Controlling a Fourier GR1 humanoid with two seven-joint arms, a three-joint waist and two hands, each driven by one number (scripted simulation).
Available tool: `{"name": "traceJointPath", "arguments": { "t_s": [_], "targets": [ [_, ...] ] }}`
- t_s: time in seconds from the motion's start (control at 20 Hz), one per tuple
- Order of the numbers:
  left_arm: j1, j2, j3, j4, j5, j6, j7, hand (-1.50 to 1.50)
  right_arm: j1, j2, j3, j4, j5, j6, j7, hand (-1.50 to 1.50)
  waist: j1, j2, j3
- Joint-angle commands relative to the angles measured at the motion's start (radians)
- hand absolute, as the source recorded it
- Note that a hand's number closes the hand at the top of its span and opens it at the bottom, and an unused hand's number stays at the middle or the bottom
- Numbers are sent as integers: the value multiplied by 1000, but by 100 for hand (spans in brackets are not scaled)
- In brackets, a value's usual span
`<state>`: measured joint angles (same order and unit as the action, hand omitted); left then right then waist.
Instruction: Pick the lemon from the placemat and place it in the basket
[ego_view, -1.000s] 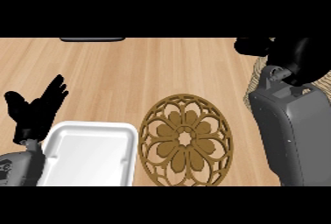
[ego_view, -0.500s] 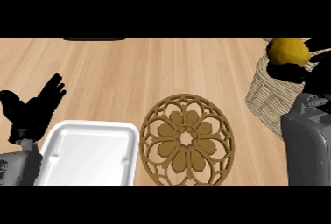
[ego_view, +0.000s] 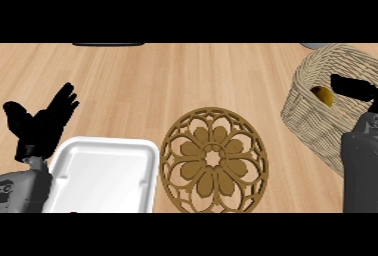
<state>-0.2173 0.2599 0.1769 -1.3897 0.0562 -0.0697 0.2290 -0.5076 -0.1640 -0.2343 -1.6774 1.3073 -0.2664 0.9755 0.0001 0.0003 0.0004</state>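
The yellow lemon (ego_view: 322, 95) lies inside the woven basket (ego_view: 313, 117) at the right, only partly visible past the rim. My right hand (ego_view: 356, 88) hovers over the basket's opening just right of the lemon, fingers stretched out and not curled round it; its grey forearm rises from the lower right corner. The round brown openwork placemat (ego_view: 214, 161) lies in the middle with nothing on it. At the left edge my left hand (ego_view: 41, 123) rests open, fingers up.
A white rectangular tray (ego_view: 103, 176) sits at the lower left, touching the placemat's left side. A dark object (ego_view: 108, 44) shows at the counter's far edge. Bare wooden counter (ego_view: 184, 75) stretches between the placemat and the far edge.
The lemon went from above the basket's rim, in my right hand, down into the basket. The right hand opened and the forearm shifted right. The left hand stayed still.
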Motion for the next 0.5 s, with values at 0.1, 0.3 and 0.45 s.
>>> {"name": "traceJointPath", "arguments": {
  "t_s": [0.1,0.3,0.45],
  "targets": [
    [34,8,15,27,11,-45,-63,0,63,-8,-16,45,-102,-145,-114,-150,2,0,0],
    [5,25,23,-44,16,-17,40,0,32,-23,-89,-35,-104,-194,-66,-150,5,-2,0],
    [-8,10,9,-3,-11,4,27,0,53,-14,-170,-151,-143,-258,-41,-150,-11,-3,1]
  ]
}}
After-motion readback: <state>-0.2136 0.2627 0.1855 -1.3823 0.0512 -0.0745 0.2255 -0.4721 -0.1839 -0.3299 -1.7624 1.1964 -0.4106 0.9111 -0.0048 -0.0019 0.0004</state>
